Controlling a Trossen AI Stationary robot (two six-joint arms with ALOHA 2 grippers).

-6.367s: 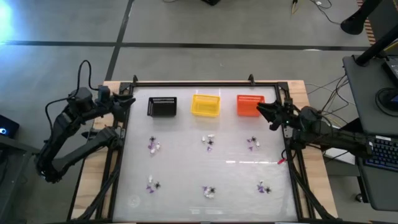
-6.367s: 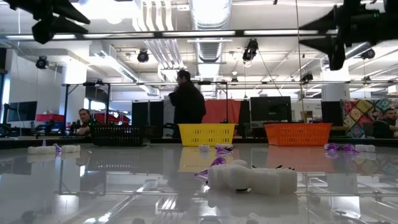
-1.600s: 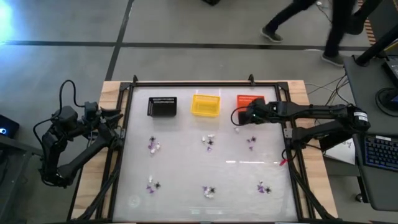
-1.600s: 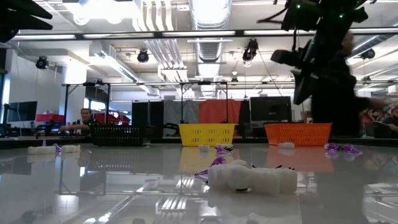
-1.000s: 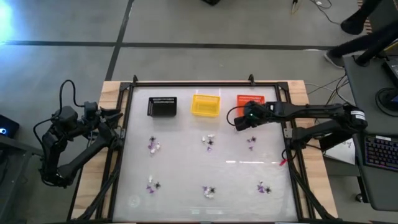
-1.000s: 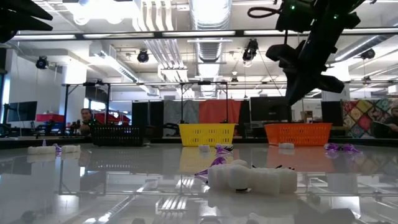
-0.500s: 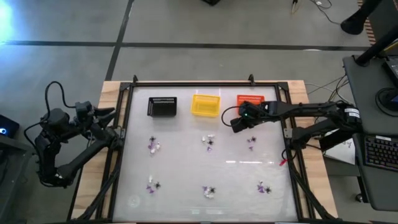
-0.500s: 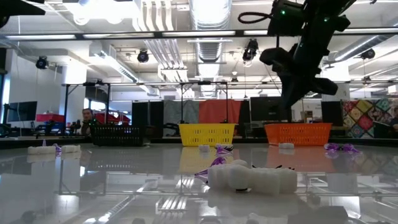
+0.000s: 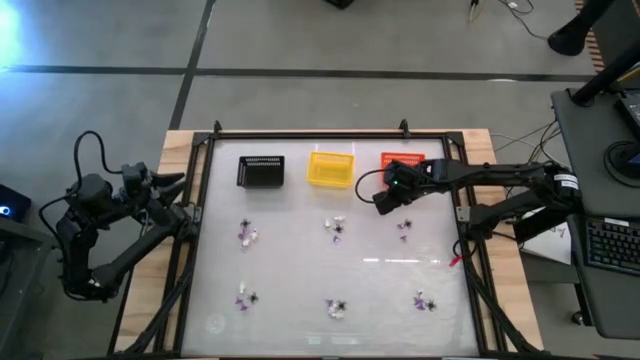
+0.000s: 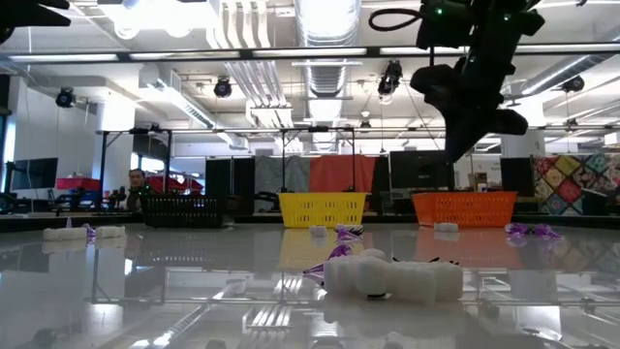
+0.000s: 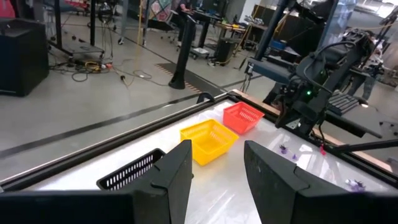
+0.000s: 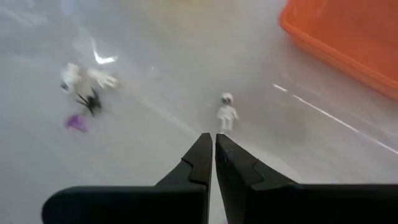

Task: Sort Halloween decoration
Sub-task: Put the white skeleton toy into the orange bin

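Note:
The Halloween decoration lies on the glossy white table in small clusters of purple, black and white trinkets [image 9: 247, 235] [image 9: 337, 227] [image 9: 405, 229], with more near the front edge [image 9: 337, 308]. One white skeleton figure [image 12: 227, 112] lies alone in front of the orange basket [image 9: 402, 168]; it also shows in the low view [image 10: 446, 227]. My right gripper [image 12: 214, 140] is shut with nothing between its fingers. It hangs slanting down above the table, just short of that figure [image 9: 380, 205]. My left gripper [image 11: 217, 168] is open and holds nothing, raised at the table's left edge [image 9: 178, 182].
The black basket [image 9: 261, 171], the yellow basket [image 9: 330, 168] and the orange basket stand in a row along the far edge. A dark frame rail [image 9: 330, 134] runs round the table. The middle strip of the table between the trinket clusters is bare.
My right gripper is now shut over the spot before the orange basket, rolling and tipping a little. My left arm has drawn back slightly toward the table's left edge. One white figure has moved from the far right cluster to in front of the orange basket; the other trinkets have not moved.

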